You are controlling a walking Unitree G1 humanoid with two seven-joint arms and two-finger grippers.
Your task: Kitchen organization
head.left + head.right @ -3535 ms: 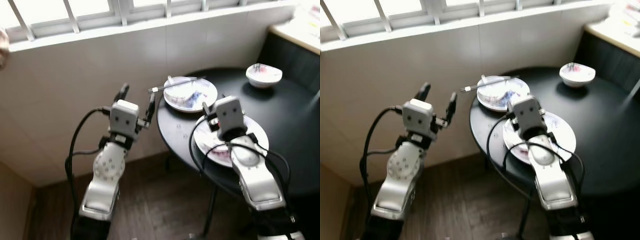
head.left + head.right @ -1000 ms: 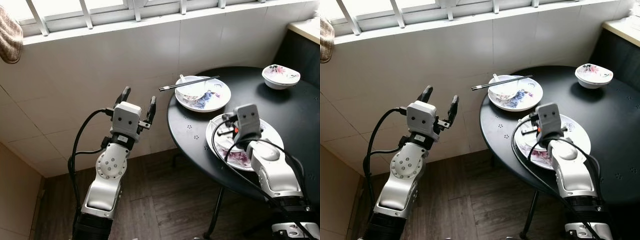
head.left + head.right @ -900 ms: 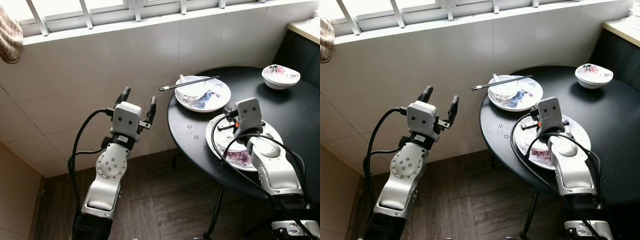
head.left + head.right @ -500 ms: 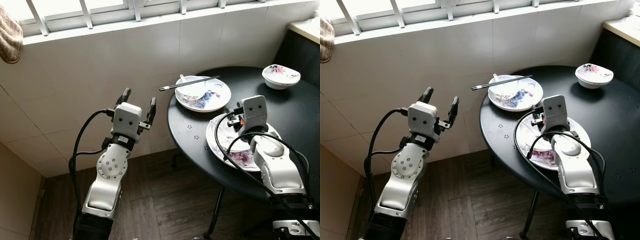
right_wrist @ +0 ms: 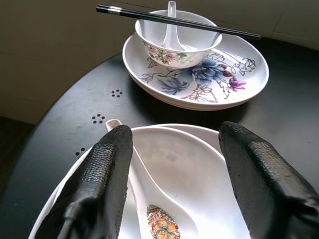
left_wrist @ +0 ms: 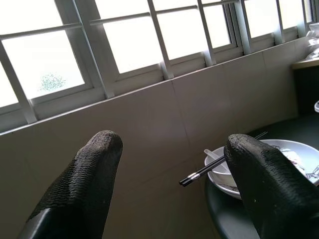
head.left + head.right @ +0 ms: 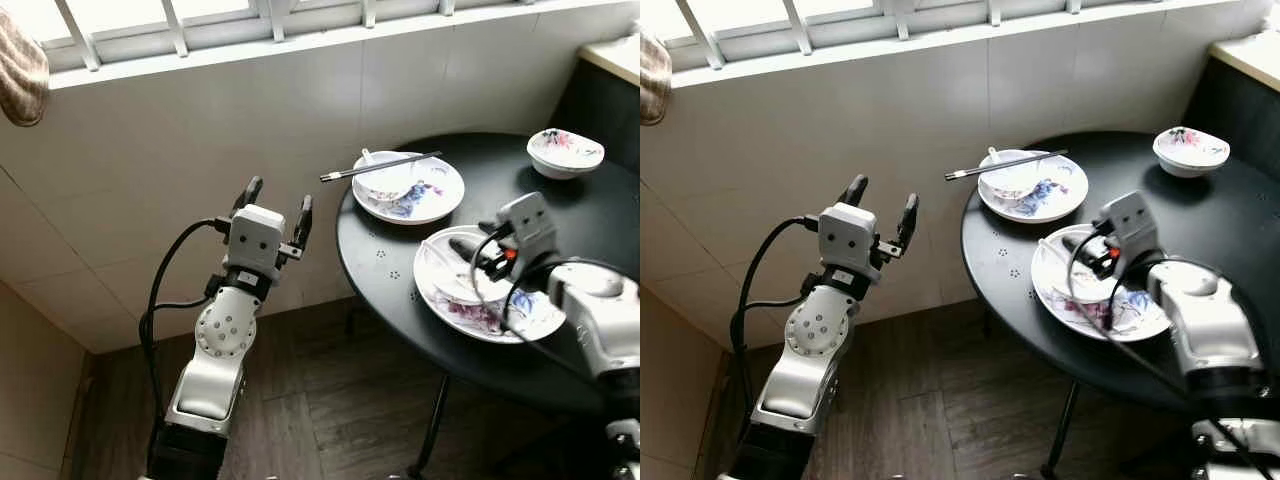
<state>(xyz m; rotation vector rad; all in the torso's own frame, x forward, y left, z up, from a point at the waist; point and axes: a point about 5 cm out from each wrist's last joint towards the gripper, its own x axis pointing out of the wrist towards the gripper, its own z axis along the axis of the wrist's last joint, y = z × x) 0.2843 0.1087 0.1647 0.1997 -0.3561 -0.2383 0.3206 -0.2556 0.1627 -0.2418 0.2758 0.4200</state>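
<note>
- While the left gripper hangs raised beside the tiled wall, left of the round black table, its fingers spread wide around nothing, the right gripper has swung across within the last second.
- A second ago the right wrist stood over the near plate's middle, pointing away; now the arm has moved to the right and the gripper reaches leftward over the near plate.
- Its jaws stand wide open, holding nothing, one finger either side of the shallow white dish on that plate.
- Lying in the dish just beside one finger is a white ceramic spoon with a floral bowl.
- Farther off sits the far plate, carrying a small bowl with a spoon in it and black chopsticks laid across its rim.
- At the table's far right, well apart, stands a second floral bowl.
- Judging by the new angle, the gripper is being lined up on the dish or spoon for stacking; nothing is gripped yet, so clearing has barely begun.
</note>
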